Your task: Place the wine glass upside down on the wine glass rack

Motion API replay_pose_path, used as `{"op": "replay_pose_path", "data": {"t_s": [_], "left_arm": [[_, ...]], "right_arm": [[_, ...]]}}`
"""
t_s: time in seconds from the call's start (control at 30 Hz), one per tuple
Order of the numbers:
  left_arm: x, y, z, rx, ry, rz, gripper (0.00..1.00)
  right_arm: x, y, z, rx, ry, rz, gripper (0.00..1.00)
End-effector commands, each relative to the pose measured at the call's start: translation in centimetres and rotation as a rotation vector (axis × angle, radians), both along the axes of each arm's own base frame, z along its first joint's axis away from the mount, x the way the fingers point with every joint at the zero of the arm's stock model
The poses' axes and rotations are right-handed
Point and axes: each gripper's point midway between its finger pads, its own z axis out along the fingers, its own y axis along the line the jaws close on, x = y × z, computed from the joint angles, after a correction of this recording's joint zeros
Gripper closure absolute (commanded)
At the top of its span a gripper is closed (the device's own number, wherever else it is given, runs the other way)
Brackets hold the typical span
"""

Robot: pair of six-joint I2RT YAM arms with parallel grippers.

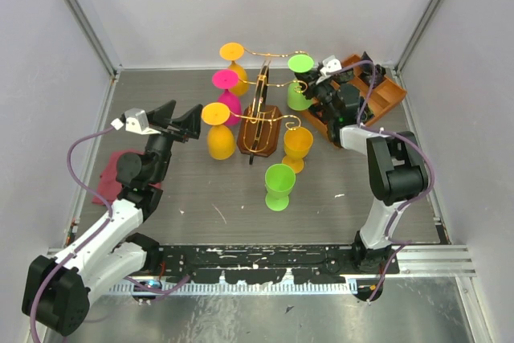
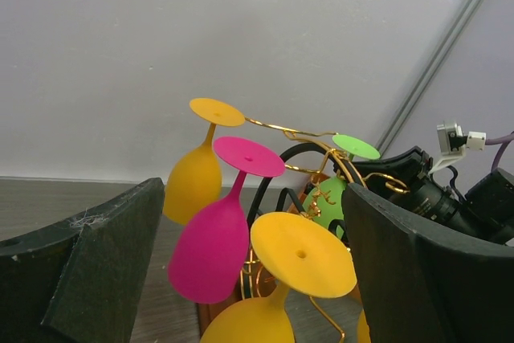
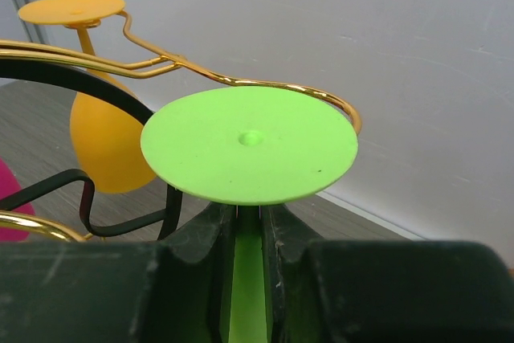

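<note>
The gold wire wine glass rack (image 1: 261,118) stands mid-table on its brown wooden base. Two orange glasses (image 1: 233,51) (image 1: 215,114) and a pink glass (image 1: 225,79) hang on it upside down. My right gripper (image 1: 312,87) is shut on the stem of an upside-down green glass (image 1: 300,63). In the right wrist view its foot (image 3: 249,144) sits just above my fingers (image 3: 201,238), beside the curled gold arm (image 3: 321,98). My left gripper (image 1: 189,124) is open and empty, left of the front orange glass (image 2: 301,253).
An orange goblet (image 1: 297,146) and a green goblet (image 1: 279,186) stand upright on the table in front of the rack. An orange compartment tray (image 1: 385,90) is at the back right, behind my right arm. A red cloth (image 1: 108,174) lies at the left.
</note>
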Motion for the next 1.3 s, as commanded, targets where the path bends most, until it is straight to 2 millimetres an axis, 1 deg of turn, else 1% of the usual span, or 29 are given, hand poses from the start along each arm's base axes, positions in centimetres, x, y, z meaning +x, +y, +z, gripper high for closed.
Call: {"op": "replay_pose_path", "data": {"t_s": [0.0,0.2,0.37,0.6,0.7,0.87,1.03,1.13,1.27], "left_arm": [[-0.3,0.7,0.5,0.0,-0.019,0.026,0.02],[-0.4,0.6,1.0,-0.001,-0.028,0.02,0.02],[-0.4,0.5,1.2,0.001,-0.029,0.015,0.02],[0.0,0.1,1.1,-0.006,-0.026,0.004,0.02],[0.0,0.0,1.3,-0.005,-0.028,0.0,0.02],[0.1,-0.1,1.0,-0.012,-0.02,-0.007,0.02],[0.1,0.0,0.9,-0.013,-0.018,-0.005,0.02],[0.0,-0.1,1.0,-0.009,-0.023,-0.007,0.02],[0.0,-0.1,1.1,-0.007,-0.025,-0.009,0.02]], "right_arm": [[0.5,0.6,4.4,0.037,-0.149,0.001,0.99],[1.4,0.5,4.6,0.049,-0.185,-0.039,0.99],[1.9,0.9,4.9,0.065,-0.201,-0.038,0.99],[2.8,1.4,4.2,0.079,-0.184,-0.031,0.99],[2.5,1.9,4.1,0.082,-0.185,-0.01,0.99],[1.0,2.8,4.3,0.072,-0.196,0.066,0.99],[0.1,3.9,4.1,0.051,-0.199,0.14,0.99],[-0.3,4.4,4.1,0.045,-0.199,0.176,0.99],[0.1,4.4,4.0,0.043,-0.19,0.169,0.99]]}}
